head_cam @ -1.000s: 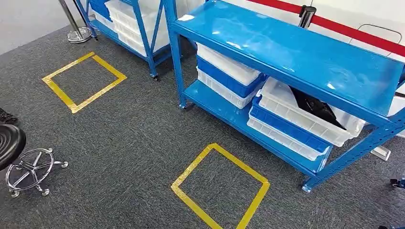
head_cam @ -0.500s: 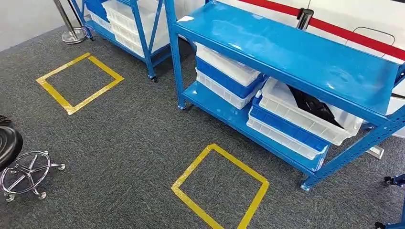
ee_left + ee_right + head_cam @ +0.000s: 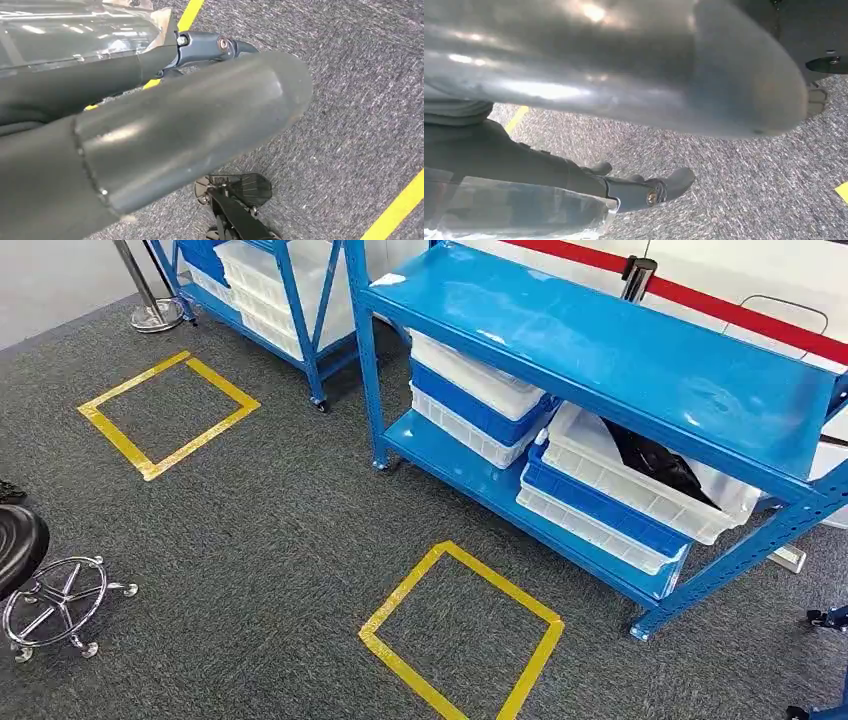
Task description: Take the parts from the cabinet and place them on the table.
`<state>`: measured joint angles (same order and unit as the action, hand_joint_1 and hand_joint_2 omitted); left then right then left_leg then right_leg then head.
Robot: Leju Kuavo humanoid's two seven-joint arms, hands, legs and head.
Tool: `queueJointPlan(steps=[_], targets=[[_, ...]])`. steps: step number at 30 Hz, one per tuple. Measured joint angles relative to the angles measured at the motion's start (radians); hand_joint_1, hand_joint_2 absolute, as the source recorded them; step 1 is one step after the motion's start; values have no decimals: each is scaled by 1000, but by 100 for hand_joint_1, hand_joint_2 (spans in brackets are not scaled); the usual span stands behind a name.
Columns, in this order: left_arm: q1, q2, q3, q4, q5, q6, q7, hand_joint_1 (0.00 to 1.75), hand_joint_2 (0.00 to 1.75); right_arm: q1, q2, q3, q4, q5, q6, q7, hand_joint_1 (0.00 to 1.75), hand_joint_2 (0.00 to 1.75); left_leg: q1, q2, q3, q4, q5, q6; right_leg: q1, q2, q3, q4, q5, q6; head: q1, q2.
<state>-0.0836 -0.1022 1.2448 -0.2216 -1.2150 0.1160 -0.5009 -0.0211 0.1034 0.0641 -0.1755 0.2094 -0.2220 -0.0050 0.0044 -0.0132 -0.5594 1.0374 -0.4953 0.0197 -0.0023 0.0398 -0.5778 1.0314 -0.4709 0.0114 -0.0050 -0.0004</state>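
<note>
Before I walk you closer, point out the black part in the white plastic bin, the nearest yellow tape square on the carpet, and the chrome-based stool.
black part (image 3: 655,460), head view, its glossy middle.
yellow tape square (image 3: 400,592), head view, left edge.
stool (image 3: 62,595), head view, chrome base.

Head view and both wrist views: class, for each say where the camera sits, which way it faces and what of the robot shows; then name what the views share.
Head view: high on the body, facing forward and down at the blue rack and white bins.
Left wrist view: behind the left hand, facing down at the carpet.
Right wrist view: behind the right hand, facing the carpet too.
Shared: all three show carpet and yellow tape.
</note>
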Motion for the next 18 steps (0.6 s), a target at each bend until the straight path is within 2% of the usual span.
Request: queueJointPlan(steps=[12,18], targets=[[0,0,-1,0,-10,-2,0,0,0,0,-6,0,0,7,2,0,0,0,2,0,0,0,0,0,2,0,0,0,0,0,0,0],[0,0,-1,0,-10,1,1,0,0,0,-7,0,0,13,5,0,0,0,-2,-1,-1,2,-1,3,-11,0,1,-1,1,2,0,0]])
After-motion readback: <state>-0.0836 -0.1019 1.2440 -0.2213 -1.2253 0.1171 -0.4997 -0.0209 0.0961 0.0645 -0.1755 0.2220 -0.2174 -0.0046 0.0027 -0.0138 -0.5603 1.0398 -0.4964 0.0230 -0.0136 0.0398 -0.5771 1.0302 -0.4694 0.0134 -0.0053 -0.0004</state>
